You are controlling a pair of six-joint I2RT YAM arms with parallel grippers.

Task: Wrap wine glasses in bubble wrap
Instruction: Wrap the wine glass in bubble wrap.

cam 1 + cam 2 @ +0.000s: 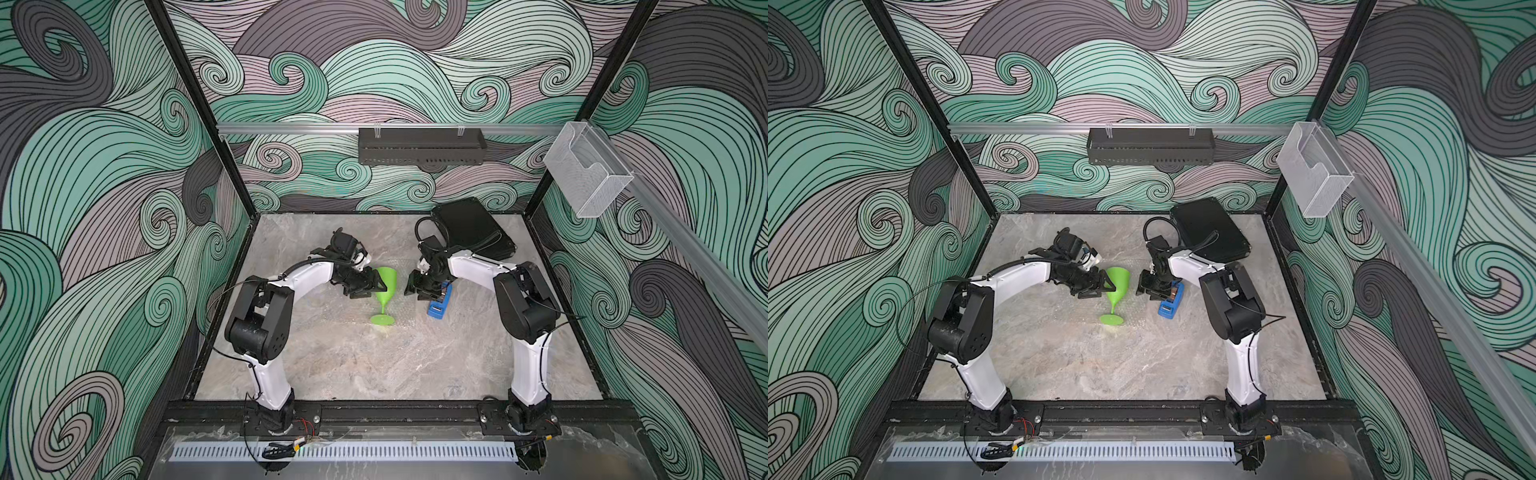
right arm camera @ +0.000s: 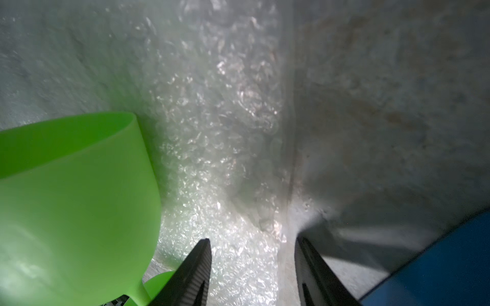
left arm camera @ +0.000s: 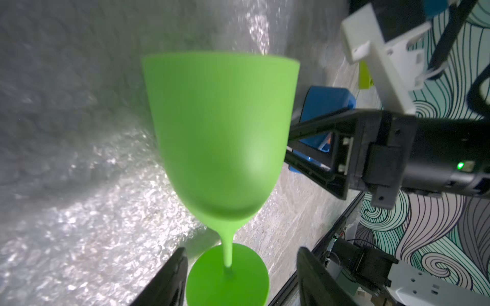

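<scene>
Marble tabletop [image 1: 353,365]: one upright goblet [image 1: 386,282] on one bubble wrap [image 2: 225,132]; left claw [image 3: 241,250], right claw [image 2: 252,239] both part open

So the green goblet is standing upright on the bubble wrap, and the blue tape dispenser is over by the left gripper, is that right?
Not quite. The blue tape dispenser sits by the right gripper, which partly hides it in both top views. The rest holds: the green goblet stands upright on the bubble wrap.

Grey marbled tabletop [image 1: 374,365] bears bubble wrap [image 3: 79,225], a blue tape dispenser [image 1: 439,308] and a black case [image 1: 473,232].
</scene>
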